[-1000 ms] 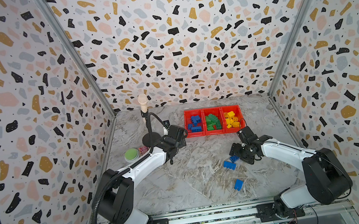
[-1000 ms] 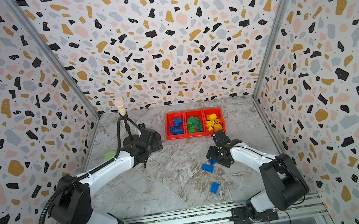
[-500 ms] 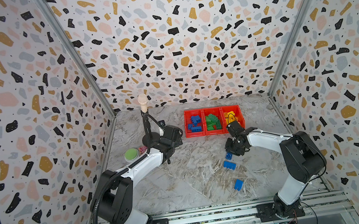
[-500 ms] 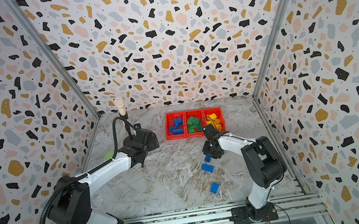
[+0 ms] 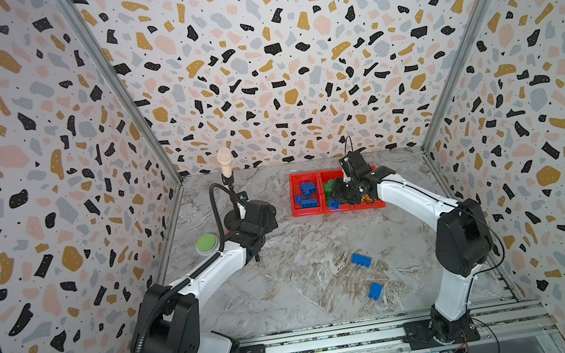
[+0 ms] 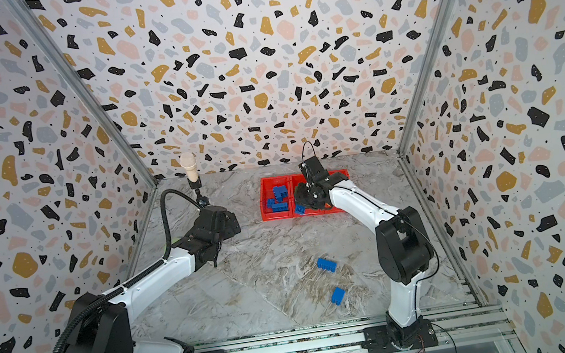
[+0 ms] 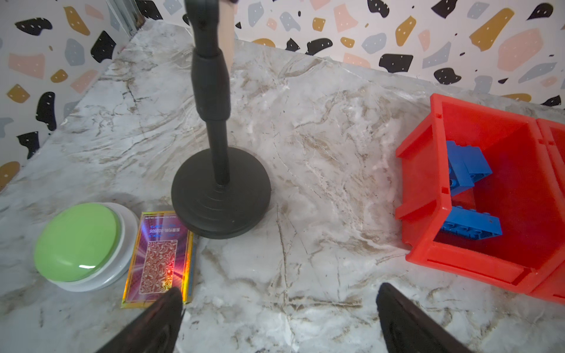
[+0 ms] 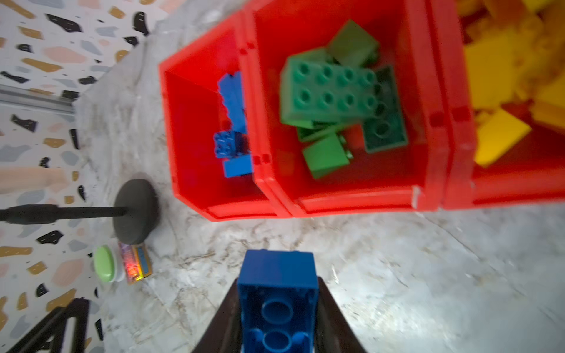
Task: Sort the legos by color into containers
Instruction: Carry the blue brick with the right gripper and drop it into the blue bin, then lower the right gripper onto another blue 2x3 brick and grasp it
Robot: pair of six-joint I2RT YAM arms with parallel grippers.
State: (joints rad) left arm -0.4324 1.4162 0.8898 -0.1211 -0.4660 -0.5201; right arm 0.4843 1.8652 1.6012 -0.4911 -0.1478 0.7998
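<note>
Lying loose on the near worktop (image 5: 284,258), a long blue brick (image 5: 361,260) and a small blue brick (image 5: 375,290) await sorting. Farther back, the left jaws stand wide and empty, clear of the work. The right jaws clamp a held blue brick (image 8: 276,302) at the front edge of the red bins (image 8: 351,200), likely bound for the blue-filled bin (image 8: 189,137).

The middle of the bench (image 5: 295,253) lies open, with only a long blue brick (image 5: 361,260) and a small blue brick (image 5: 375,290) toward the right. The red bins (image 5: 309,213) wall off the back. A bare strip runs beside them, then the back-left corner is crowded: black stand (image 7: 220,195), card (image 7: 159,259) and green button (image 7: 76,244), close together.
</note>
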